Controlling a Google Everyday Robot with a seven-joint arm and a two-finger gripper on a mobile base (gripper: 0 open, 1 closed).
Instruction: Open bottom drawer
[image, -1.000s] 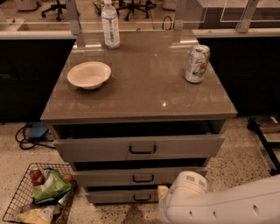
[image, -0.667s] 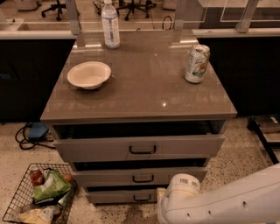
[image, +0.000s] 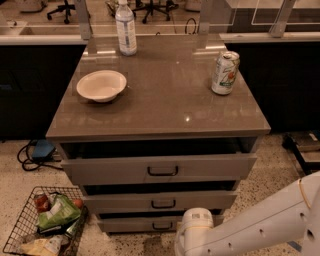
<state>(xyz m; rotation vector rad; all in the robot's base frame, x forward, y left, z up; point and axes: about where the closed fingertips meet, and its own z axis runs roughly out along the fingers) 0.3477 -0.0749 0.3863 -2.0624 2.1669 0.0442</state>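
The bottom drawer is the lowest of three grey fronts on the cabinet, with a small black bar handle. A dark gap shows above its front. My gripper sits at the end of the white arm, which comes in from the lower right. It is low down, right beside the handle on its right side. The arm's round white wrist hides the right part of the drawer front.
The middle drawer and top drawer stand slightly ajar. On the cabinet top are a white bowl, a water bottle and a can. A wire basket of packets stands on the floor at lower left.
The arm's wrist has moved left along the cabinet's base, closer to the bottom drawer's handle. The drawers and the things on top have not moved.
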